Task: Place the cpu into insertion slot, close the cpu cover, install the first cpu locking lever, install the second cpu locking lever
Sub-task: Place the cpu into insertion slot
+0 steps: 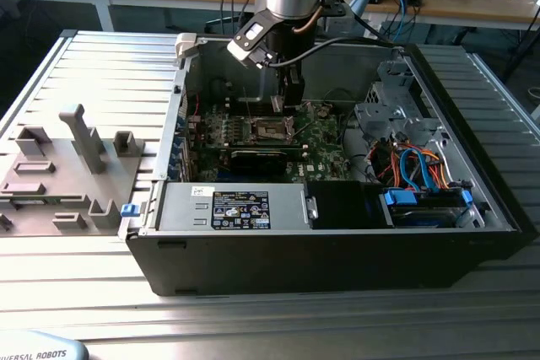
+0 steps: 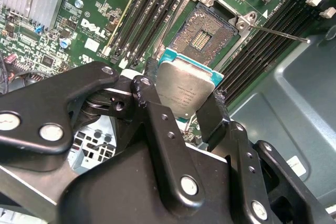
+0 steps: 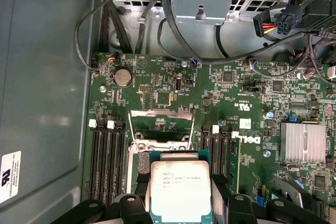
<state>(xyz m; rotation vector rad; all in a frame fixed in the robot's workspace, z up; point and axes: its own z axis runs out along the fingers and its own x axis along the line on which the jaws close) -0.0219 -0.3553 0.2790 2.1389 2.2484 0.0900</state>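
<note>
My gripper point(image 2: 184, 85) is shut on the cpu point(image 2: 185, 88), a flat square chip with a silvery top, gripped by two opposite edges. In the second wrist view the cpu hangs a short way above and to one side of the insertion slot point(image 2: 205, 38), whose pin field lies bare. The first wrist view has the cpu point(image 3: 180, 190) between the black fingers point(image 3: 140, 184), with the cpu cover point(image 3: 160, 113) tilted up open just beyond it. A thin locking lever point(image 2: 278, 34) sticks out beside the slot. In the exterior view the gripper point(image 1: 289, 105) hovers over the slot point(image 1: 272, 130) inside the open computer case.
Long black memory slots point(image 3: 107, 161) flank the socket on the green board. A finned heatsink point(image 3: 302, 142) and loose cables point(image 3: 157, 19) lie nearby. The case walls point(image 1: 173, 132), the power supply point(image 1: 232, 206) and the drive cage point(image 1: 396, 115) hem in the board. A grey fixture point(image 1: 67, 166) sits outside.
</note>
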